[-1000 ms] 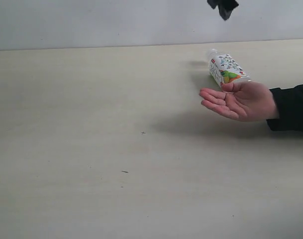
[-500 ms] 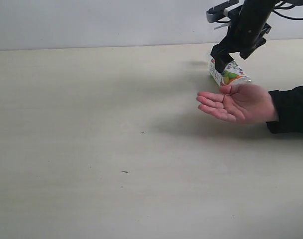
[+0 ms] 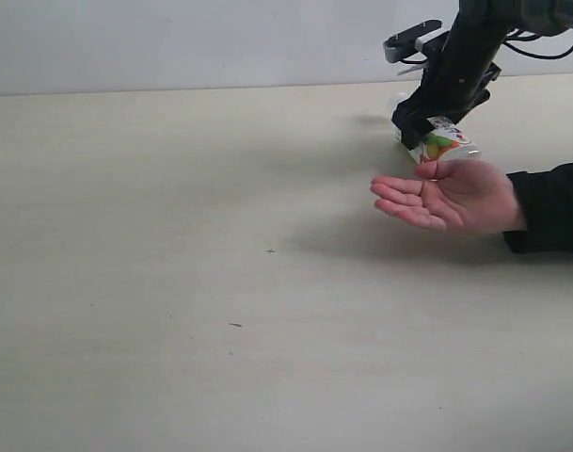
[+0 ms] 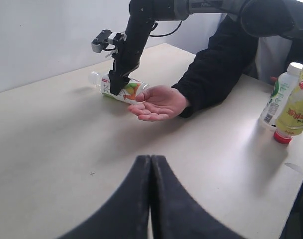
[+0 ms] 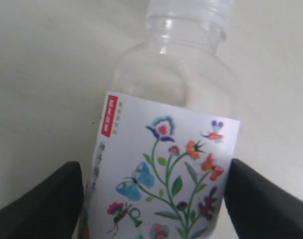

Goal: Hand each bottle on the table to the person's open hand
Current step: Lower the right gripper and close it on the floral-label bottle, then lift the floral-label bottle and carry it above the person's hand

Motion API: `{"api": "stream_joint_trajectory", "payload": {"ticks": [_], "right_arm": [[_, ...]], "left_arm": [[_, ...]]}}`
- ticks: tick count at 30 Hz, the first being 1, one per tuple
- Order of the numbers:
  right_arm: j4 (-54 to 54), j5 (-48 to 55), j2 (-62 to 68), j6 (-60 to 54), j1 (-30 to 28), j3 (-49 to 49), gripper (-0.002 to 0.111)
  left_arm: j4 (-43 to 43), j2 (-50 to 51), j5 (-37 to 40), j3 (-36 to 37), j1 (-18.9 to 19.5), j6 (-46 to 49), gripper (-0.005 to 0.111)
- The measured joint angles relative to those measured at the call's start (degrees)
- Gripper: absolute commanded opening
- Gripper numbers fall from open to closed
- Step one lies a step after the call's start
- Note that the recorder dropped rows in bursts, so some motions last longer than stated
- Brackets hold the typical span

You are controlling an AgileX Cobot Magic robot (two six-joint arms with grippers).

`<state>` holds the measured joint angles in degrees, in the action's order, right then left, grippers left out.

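Note:
A small clear bottle (image 3: 443, 143) with a colourful flowered white label lies on its side on the table (image 3: 173, 282), just behind the person's open hand (image 3: 451, 195). My right gripper (image 3: 418, 132) is down over it. In the right wrist view the bottle (image 5: 166, 144) lies between the two black fingers (image 5: 42, 199), which stand wide and close to its sides; my right gripper (image 5: 156, 174) is open. My left gripper (image 4: 151, 159) is shut and empty, hovering over bare table far from the hand (image 4: 158, 102).
The person's black sleeve (image 3: 554, 202) runs off the right side. In the left wrist view, a green-and-white labelled bottle (image 4: 279, 99) and a yellow bottle (image 4: 293, 112) stand near the table's edge beyond the sleeve.
My right arm has come down from above the frame onto the lying bottle. The open hand has shifted slightly to the left. The bottle has stayed in place.

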<state>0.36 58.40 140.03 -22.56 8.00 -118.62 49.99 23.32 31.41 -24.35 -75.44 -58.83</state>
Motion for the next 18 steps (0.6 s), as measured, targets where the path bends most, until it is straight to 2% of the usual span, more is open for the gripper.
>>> {"api": "stream_joint_trajectory", "payload": {"ticks": [4, 10, 11, 18], "right_arm": [[0.0, -0.1, 0.0, 0.0, 0.0, 0.0, 0.043], [0.0, -0.1, 0.0, 0.0, 0.0, 0.0, 0.004], [0.0, -0.1, 0.0, 0.0, 0.0, 0.0, 0.000], [0.0, -1.0, -1.4, 0.0, 0.0, 0.0, 0.000]], "left_arm": [[0.0, 0.0, 0.0, 0.0, 0.0, 0.0, 0.000], [0.0, 0.0, 0.0, 0.0, 0.0, 0.0, 0.000], [0.0, 0.0, 0.0, 0.0, 0.0, 0.0, 0.000], [0.0, 0.0, 0.0, 0.0, 0.0, 0.0, 0.000]]}}
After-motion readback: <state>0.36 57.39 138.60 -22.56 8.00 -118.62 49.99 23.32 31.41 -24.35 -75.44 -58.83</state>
